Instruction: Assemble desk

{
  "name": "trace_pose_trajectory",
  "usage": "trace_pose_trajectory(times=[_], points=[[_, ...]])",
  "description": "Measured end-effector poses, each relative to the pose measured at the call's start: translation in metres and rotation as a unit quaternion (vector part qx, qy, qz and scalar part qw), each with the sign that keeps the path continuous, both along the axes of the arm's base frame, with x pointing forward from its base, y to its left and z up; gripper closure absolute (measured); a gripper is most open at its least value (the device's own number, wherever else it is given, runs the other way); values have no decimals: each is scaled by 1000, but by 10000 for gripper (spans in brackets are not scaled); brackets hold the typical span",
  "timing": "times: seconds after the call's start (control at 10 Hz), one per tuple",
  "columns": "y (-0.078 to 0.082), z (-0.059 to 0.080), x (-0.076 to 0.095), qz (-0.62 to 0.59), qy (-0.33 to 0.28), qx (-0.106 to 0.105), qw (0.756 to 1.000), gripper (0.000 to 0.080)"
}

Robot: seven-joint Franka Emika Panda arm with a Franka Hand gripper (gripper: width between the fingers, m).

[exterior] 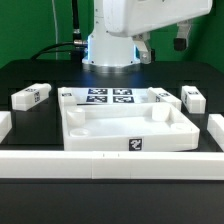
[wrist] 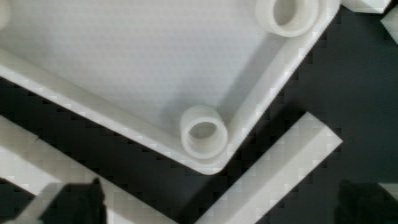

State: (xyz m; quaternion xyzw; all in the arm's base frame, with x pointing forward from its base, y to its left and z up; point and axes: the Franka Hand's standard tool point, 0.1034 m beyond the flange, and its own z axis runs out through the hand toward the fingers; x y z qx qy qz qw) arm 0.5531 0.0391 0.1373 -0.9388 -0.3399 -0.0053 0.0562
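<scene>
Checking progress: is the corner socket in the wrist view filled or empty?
Empty: the socket on the desk top shows an open hole, nothing inside. A leg lies loose beside.

The gripper (wrist: 214, 208) hangs well above the desk top (wrist: 125, 70), with open air around its wide-spread fingers. Straight below it, the rimmed corner and its raised socket (wrist: 205, 130) block any descent to the table (wrist: 347, 80). Beyond the rim a narrow bare strip runs free, bounded by a white bar (wrist: 294, 165). Loose legs (exterior: 32, 96) lie farther out.
</scene>
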Motion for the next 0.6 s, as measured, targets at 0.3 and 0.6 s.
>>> trace_pose_trajectory(times=[0.3, 0.6], points=[[0, 0, 0, 0, 0, 0, 1000, 150], [0, -1, 0, 0, 1, 0, 1000, 150]])
